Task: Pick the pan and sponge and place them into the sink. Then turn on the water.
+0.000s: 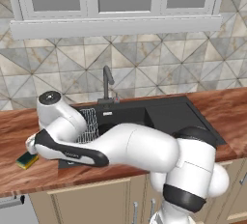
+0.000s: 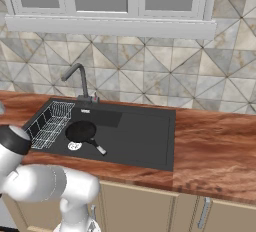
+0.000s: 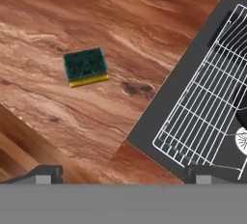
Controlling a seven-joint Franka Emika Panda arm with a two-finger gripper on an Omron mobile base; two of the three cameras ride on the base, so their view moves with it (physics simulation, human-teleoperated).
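Sponge [image 3: 86,67] flat on the wooden counter [image 3: 120,30], green scouring side up, yellow body showing along one edge, off to the side of the sink [image 3: 159,117] and clear of its rim. In the left base view the sponge [image 1: 27,160] sits near the front edge of the counter [image 1: 231,112], just beside the arm's wrist, left of the sink [image 1: 169,117]. Gripper [image 3: 123,174] above the counter with jaws spread wide, fingertips [image 3: 46,174] far apart at the bottom of the hand view, nothing between them, not touching the sponge, which lies apart from them. Pan [image 2: 82,132] inside the sink [image 2: 145,141] basin, upright on the bottom, handle pointing toward the front edge, light tip at the end. Round silver drain [image 2: 74,146] just beside the pan, on its front-left side. White wire rack [image 2: 50,123] in the left end of the basin, beside the pan; the same rack [image 3: 207,102] in the hand view sits against the sink wall. Faucet [image 2: 77,81] behind the sink at the back rim, spout angled over the rack end; faucet [image 1: 107,80] also upright in the left base view. Tiled wall [image 2: 150,71] behind, cabinet doors [image 2: 135,206] below the counter [image 2: 215,146].
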